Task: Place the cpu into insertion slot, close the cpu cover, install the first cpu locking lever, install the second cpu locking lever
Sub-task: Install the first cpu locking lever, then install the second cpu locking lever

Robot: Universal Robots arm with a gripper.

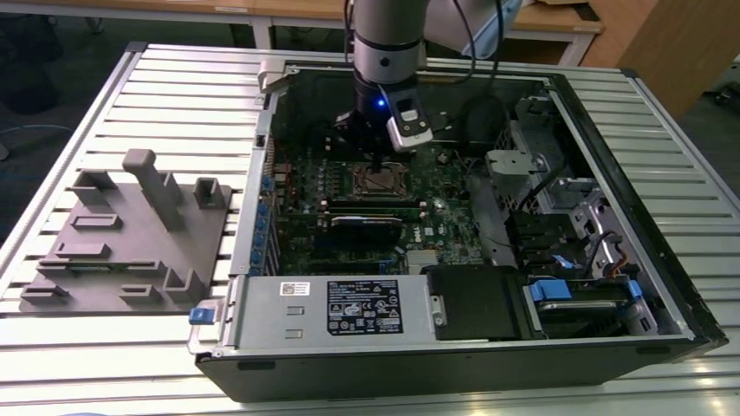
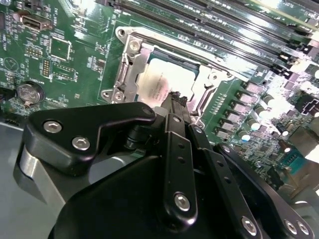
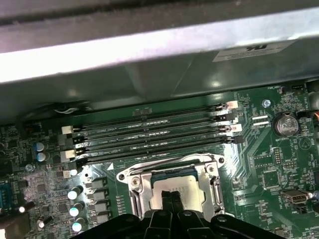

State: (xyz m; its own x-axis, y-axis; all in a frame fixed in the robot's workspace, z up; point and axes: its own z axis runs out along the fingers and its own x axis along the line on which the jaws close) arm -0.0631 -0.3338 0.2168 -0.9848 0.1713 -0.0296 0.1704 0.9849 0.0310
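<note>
Pincer fingers together, tips right over the dull silver-grey square cpu. Your cpu sits in the black-framed square insertion slot, thin metal cpu cover frame around it.

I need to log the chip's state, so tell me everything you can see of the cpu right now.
The cpu is a small flat square chip with a dull silver-grey metal top. It lies level in the insertion slot on the green motherboard, framed by bright metal. The gripper is at its near edge, fingers shut, hiding part of it.
</note>
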